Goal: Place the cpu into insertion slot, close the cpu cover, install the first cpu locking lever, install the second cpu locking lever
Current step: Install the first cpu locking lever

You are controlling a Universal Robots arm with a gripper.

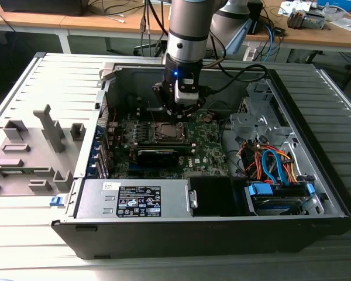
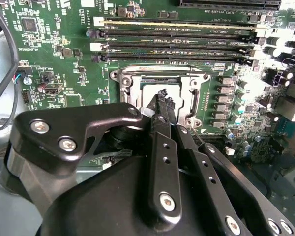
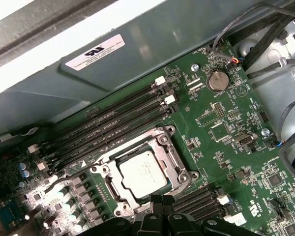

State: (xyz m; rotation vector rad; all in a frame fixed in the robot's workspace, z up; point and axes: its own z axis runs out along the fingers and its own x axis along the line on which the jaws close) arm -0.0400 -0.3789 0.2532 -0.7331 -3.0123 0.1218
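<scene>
The cpu, a small square chip with a silvery-grey top, lies flat in the insertion slot on the green motherboard. The cpu cover, a thin silver frame, lies down around the chip, which shows through its window. There is faint print on the chip's top, too small to read.

The gripper hangs just above the near edge of the socket. Its black jaws are pressed together, with nothing between them. In the second wrist view the gripper tip sits directly over the chip.

Four long black memory slots run beside the socket, and a round coin battery sits further along the board. A white printed label is stuck to the grey wall of the computer case. In the exterior view the open case lies on a grey ribbed counter. Its power supply carries a large label.
</scene>
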